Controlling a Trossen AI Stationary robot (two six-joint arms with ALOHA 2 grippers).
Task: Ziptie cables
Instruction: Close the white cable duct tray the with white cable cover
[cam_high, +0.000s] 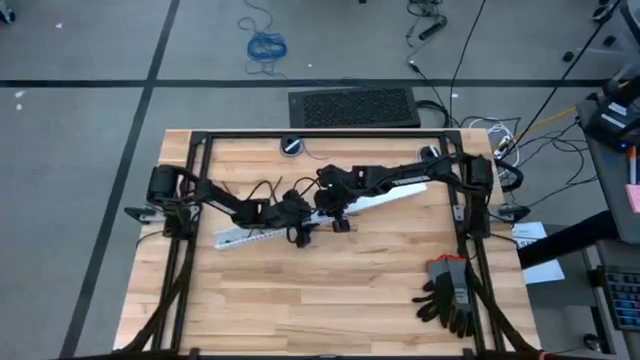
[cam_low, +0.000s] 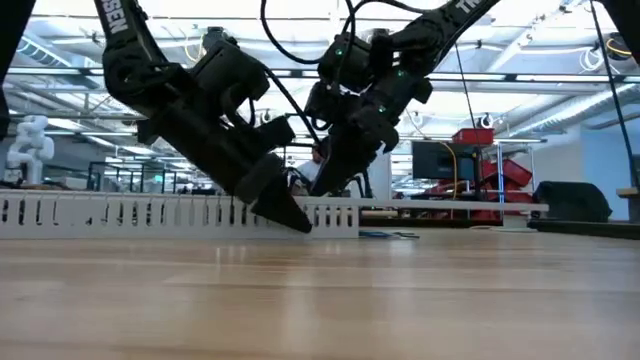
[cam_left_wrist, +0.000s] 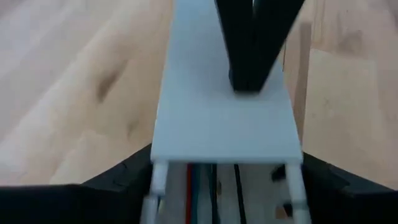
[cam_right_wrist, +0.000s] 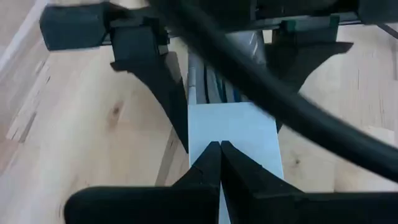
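wooden table (cam_high: 330, 300) lies bare beside the white duct (cam_high: 262, 232).

Grey floor (cam_high: 80, 50), black mat (cam_high: 354, 107); wooden table (cam_high: 330, 290)

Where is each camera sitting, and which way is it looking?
High: above the table, looking straight down; both arms show.
Low: at tabletop height, looking level into the room; both arms reach down to the white duct.
Left wrist: on the left arm, looking along the duct; the left pincer straddles it, open.
Right wrist: on the right arm, facing the duct; the right pincer is shut, tip at the duct.
Shared: each wrist view shows the other arm's pincer.
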